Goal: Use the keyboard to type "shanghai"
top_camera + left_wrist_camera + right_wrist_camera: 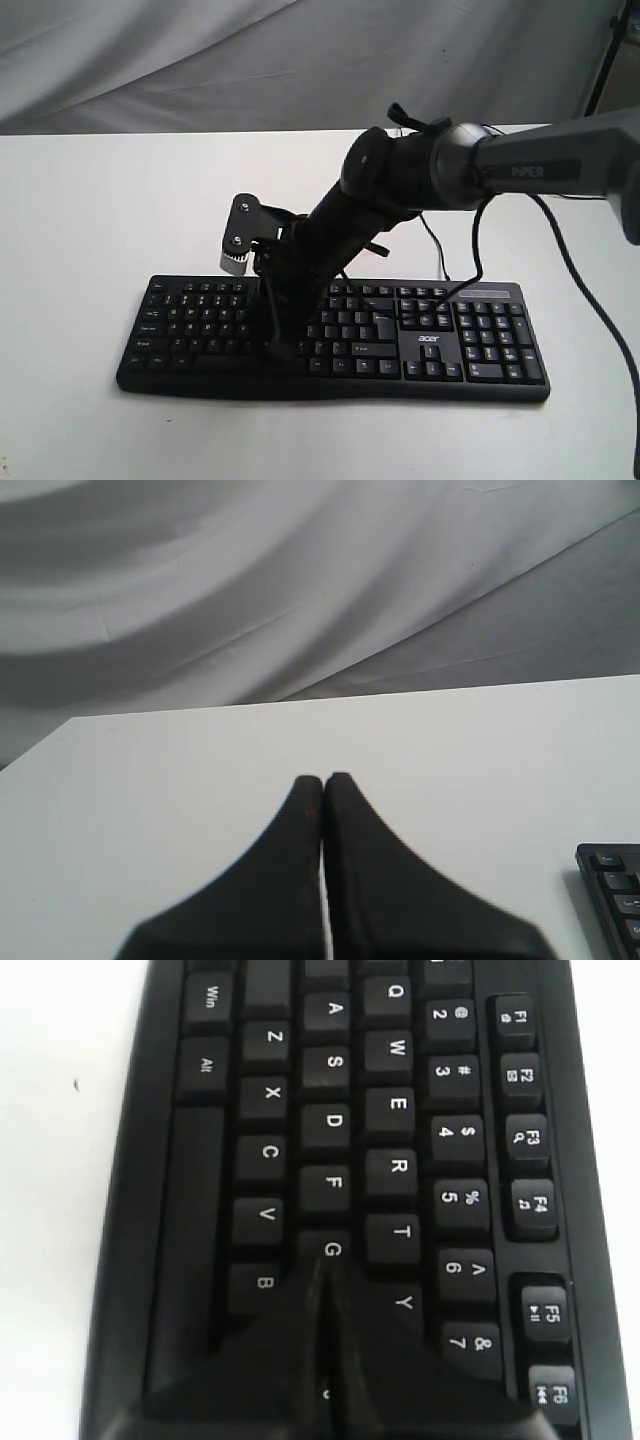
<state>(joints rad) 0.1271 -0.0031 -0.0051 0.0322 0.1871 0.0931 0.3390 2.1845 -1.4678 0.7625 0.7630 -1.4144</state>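
Note:
The black keyboard (440, 345) with white legends lies across the white table (80, 220), with its number pad and "acer" logo on the right. My right arm reaches across to its left-middle keys, and the right gripper (277, 350) points down at them. In the right wrist view this gripper (325, 1262) is shut, its tips at the edge of the G key (331, 1249) on the keyboard (330, 1120). Whether they press the key I cannot tell. My left gripper (323, 777) is shut on nothing above bare table. A corner of the keyboard (615, 880) shows beside it.
A thin black cable (437, 245) runs from the keyboard's back edge toward the arm. Grey cloth (200, 60) hangs behind the table. A dark stand leg (605, 60) is at the far right. The left arm does not show in the exterior view.

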